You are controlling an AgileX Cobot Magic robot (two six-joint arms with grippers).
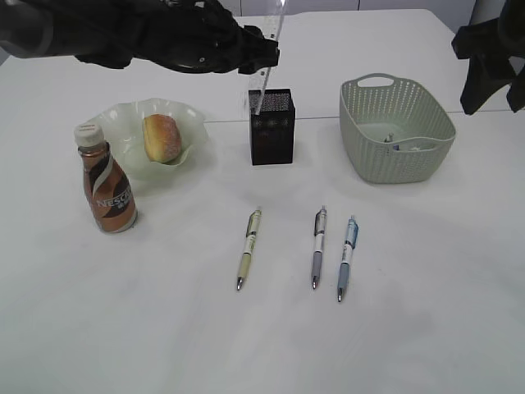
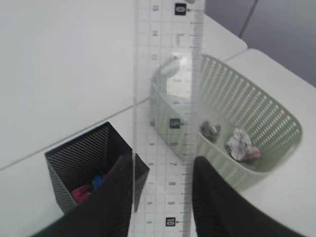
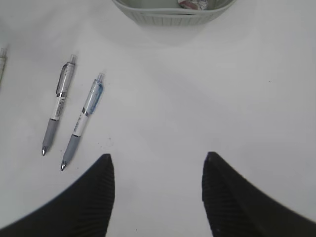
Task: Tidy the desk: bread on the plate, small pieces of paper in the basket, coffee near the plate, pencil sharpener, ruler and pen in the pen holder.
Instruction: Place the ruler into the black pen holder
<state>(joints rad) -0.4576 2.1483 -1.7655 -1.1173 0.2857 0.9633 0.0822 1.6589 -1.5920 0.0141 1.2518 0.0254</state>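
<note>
Reading from left to right across the white table (image 1: 164, 328): one Nescafé coffee bottle (image 1: 106, 179) stands upright just beside one pale green plate (image 1: 130, 131), which carries one bread roll (image 1: 162, 137). One black mesh pen holder (image 1: 271, 126) stands at centre, with something red and blue lying at its bottom in the left wrist view. In front of it lie three pens, well apart from the holder: a yellowish pen (image 1: 248, 249), a grey pen (image 1: 318, 246) and a blue pen (image 1: 346, 258), the last two near each other. One grey-green perforated basket (image 1: 371, 156) stands at right and contains two crumpled paper pieces (image 2: 242, 145).

The left gripper (image 1: 264, 59) hangs above the pen holder, its jaws closed on one transparent ruler (image 2: 168, 98); the ruler is held near-upright, its lower end at the holder's mouth. The right gripper (image 3: 155, 187) hovers over bare table near the grey and blue pens, jaws spread wide, holding and touching nothing.
</note>
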